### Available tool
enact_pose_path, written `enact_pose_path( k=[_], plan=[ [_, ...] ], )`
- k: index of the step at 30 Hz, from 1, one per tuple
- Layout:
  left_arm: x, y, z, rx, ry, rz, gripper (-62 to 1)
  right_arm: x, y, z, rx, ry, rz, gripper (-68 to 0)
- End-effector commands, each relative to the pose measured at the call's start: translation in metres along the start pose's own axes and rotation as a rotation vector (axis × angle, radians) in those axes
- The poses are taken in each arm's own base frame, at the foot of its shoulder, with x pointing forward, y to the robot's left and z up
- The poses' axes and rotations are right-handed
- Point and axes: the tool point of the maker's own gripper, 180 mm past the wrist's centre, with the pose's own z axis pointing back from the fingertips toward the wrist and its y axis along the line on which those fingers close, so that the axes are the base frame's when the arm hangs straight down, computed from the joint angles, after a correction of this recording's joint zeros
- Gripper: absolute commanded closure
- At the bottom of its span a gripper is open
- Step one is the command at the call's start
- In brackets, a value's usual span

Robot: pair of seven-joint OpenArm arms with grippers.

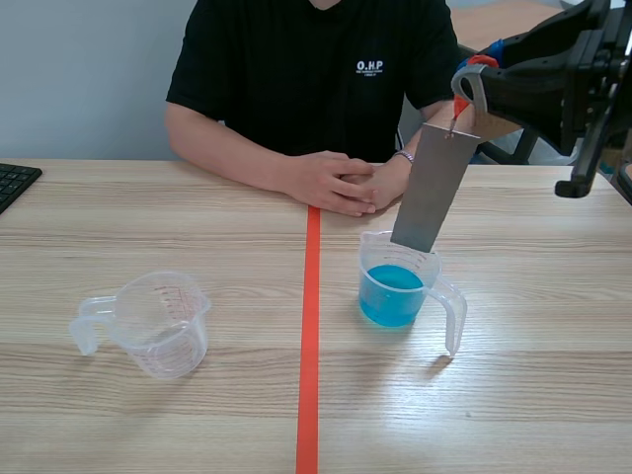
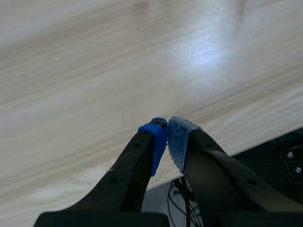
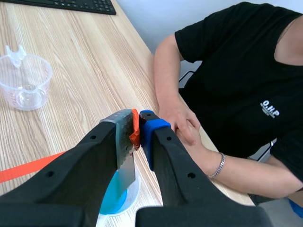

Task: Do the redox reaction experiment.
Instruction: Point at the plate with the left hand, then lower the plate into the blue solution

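A grey metal plate (image 1: 434, 188) hangs tilted from my right gripper (image 1: 469, 84), which is shut on a small orange-red piece above its top end. Its lower end is at the rim of a clear measuring cup (image 1: 446, 306) holding blue liquid (image 1: 392, 294), just above the liquid surface. In the right wrist view the orange-red piece is pressed between my right gripper's (image 3: 137, 124) fingers, with the plate and the blue liquid (image 3: 110, 196) below. An empty clear measuring cup (image 1: 158, 324) stands on the left. My left gripper (image 2: 166, 130) is shut on nothing above the table's edge.
A person sits across the table with clasped hands (image 1: 341, 183) resting just behind the blue cup. An orange-red tape line (image 1: 309, 336) runs down the table's middle. A black keyboard (image 1: 15, 183) lies at the far left edge.
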Motion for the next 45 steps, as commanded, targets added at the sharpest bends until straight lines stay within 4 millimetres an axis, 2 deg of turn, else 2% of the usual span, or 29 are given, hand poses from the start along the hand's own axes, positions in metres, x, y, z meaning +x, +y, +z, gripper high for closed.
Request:
enact_pose_path(
  k=[1, 4, 10, 21, 35, 45],
  plan=[
    [0.003, -0.003, 0.0, 0.006, -0.011, 0.016, -5.1, 0.011, -0.01, 0.001, -0.022, -0.037, 0.01, -1.7],
    [-0.009, -0.006, 0.003, 0.02, 0.029, 0.039, -5.1, 0.011, -0.007, 0.001, -0.006, -0.037, 0.01, -1.7],
    [-0.02, -0.016, 0.009, 0.024, 0.051, 0.079, -5.1, 0.011, -0.006, -0.001, -0.005, -0.043, 0.0, -1.7],
    [-0.027, -0.027, 0.013, 0.043, 0.053, 0.138, -5.1, 0.01, -0.005, -0.002, -0.005, -0.042, -0.006, -1.7],
    [-0.028, -0.028, 0.013, 0.046, 0.054, 0.145, -5.1, -0.018, -0.001, -0.012, -0.022, -0.002, -0.064, -1.7],
    [-0.028, -0.028, 0.013, 0.046, 0.054, 0.145, -5.1, -0.043, 0.001, -0.032, -0.016, 0.029, -0.117, -1.7]
  ],
)
